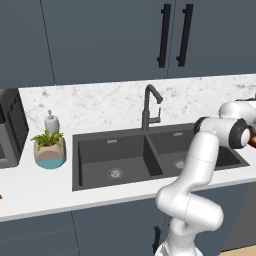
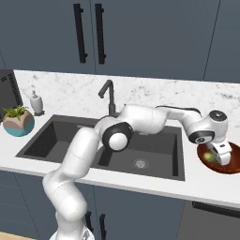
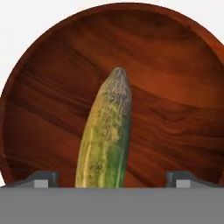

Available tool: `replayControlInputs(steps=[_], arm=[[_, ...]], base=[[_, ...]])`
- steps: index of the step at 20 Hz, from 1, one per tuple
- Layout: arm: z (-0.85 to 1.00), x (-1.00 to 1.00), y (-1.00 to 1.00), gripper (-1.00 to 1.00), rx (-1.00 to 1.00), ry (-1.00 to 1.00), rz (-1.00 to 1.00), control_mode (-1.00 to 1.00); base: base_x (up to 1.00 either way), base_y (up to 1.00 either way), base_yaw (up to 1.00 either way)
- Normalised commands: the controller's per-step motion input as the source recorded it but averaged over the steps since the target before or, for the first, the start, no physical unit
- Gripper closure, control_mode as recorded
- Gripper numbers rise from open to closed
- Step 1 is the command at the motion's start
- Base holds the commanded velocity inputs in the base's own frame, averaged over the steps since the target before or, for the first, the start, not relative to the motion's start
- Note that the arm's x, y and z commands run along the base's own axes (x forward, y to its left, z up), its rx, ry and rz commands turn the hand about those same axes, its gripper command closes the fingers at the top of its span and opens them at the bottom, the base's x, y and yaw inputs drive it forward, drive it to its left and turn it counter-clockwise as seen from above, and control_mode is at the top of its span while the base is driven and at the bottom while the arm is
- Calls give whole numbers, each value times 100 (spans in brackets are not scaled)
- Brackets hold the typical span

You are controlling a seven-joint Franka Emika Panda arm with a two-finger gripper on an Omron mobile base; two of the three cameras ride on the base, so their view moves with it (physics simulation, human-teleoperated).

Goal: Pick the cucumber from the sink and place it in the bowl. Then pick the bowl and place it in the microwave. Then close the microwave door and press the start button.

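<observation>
Over the right end of the counter [image 2: 140, 185], past the sink's right rim, the gripper [image 3: 112, 177] hangs low over the bowl [image 2: 232, 168], pointing down into it.

Left to right in the hand view: left finger tip at the bottom edge, then the cucumber [image 3: 106, 139] running up toward the bowl's middle, then the right tip. Tips stand wide, each well clear of the cucumber's sides; jaws spread, holding nothing. Cucumber lies inside the bowl, apparently resting on its floor, though contact can't be confirmed.

Step in hand, as I judge it: placement done or nearly so; next comes picking up the bowl. To do it well, lift straight up first so the tips don't drag the cucumber, then shift to the rim and pinch the wall there, one finger inside, one outside. Carry level; a round stick on a curved floor will likely roll.

Materials: bowl is reddish-brown with dark wavy wood grain, smooth, shallow, round. Cucumber is tapered, rounded at the end, yellow on its left flank grading to green on the right, with a finely pebbled skin. Sink [image 1: 112, 150] is matte dark grey, two square-cornered basins, silver drains, dark gooseneck tap [image 1: 150, 107]. Counter is white, backsplash pale and marbled.
</observation>
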Motion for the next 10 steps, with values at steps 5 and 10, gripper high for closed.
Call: replayControlInputs(steps=[5, 10], arm=[[50, 3, 44, -100, -5, -2, 0, -100], [36, 8, 35, -100, -5, 5, 0, -100]], base=[[0, 0, 0], [0, 0, 0]])
